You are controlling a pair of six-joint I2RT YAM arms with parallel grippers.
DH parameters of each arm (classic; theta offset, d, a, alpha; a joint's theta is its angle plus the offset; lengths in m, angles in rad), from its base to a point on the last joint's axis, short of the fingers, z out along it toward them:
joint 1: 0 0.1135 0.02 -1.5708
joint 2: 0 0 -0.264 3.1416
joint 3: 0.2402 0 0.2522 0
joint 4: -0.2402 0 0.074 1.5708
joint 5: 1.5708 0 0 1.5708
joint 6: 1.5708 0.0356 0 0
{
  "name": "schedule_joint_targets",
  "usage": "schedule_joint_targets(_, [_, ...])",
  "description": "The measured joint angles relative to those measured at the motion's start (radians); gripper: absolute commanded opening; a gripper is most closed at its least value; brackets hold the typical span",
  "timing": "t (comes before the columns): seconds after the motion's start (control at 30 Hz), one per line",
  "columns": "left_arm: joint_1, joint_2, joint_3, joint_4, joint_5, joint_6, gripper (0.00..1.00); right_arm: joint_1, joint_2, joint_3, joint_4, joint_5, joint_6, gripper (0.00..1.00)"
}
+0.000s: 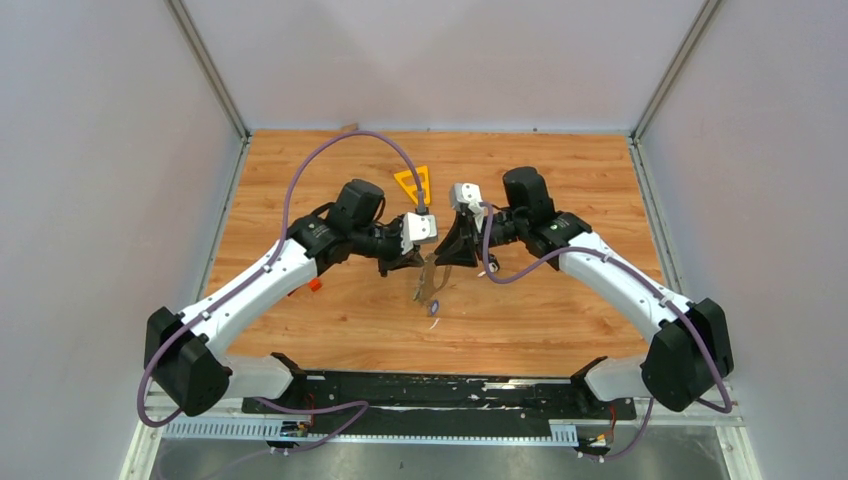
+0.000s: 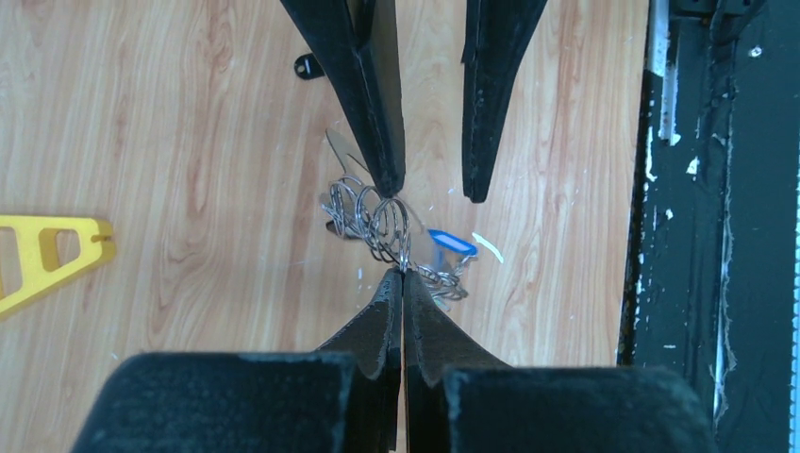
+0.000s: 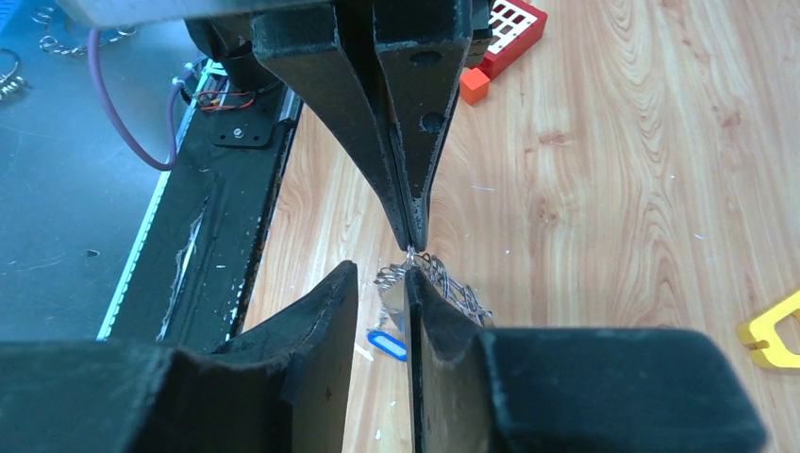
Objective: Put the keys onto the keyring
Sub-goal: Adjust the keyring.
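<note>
Several keys hang as one tangle of thin wire loops in the air over the middle of the wooden table, with a blue tag dangling lowest. From overhead we see a long silver loop, which we take for the keyring, drooping beneath the spot where the two arms meet. In the wrist views we cannot separate it from the tangle.

Our left gripper is clenched on a single strand of wire at the left side of the keys, by its very tips. Our right gripper faces it from the right with jaws apart. One fingertip touches the tangle and nothing is caught between the two. A yellow triangle frame lies on the table beyond them, on the far side.

We judge the hold to be the weak spot. Smooth wire pinched at the tips could slide out if the right fingers push or tug sideways, and the whole bunch would then drop. The loops are also interlocked, so closing blindly may seize the wrong one or twist the keyring out of line.
</note>
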Motion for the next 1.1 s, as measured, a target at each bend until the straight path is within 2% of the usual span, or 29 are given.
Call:
schedule_joint_targets(0.37, [0.0, -0.076, -0.119, 0.115, 0.079, 0.012, 0.0, 0.0, 0.031, 0.0, -0.02, -0.048, -0.016, 0.21])
schedule_joint_targets(0.63, [0.0, -0.199, -0.257, 0.219, 0.139, 0.137, 0.0, 0.001, 0.06, 0.002, -0.087, -0.077, -0.055, 0.21])
schedule_joint_targets(0.9, [0.0, -0.204, -0.287, 0.244, 0.171, 0.283, 0.0, 0.002, 0.054, 0.005, -0.134, -0.079, -0.09, 0.21])
schedule_joint_targets(1.1, [0.0, -0.204, -0.294, 0.246, 0.171, 0.328, 0.0, 0.004, 0.021, 0.008, -0.156, -0.078, -0.122, 0.19])
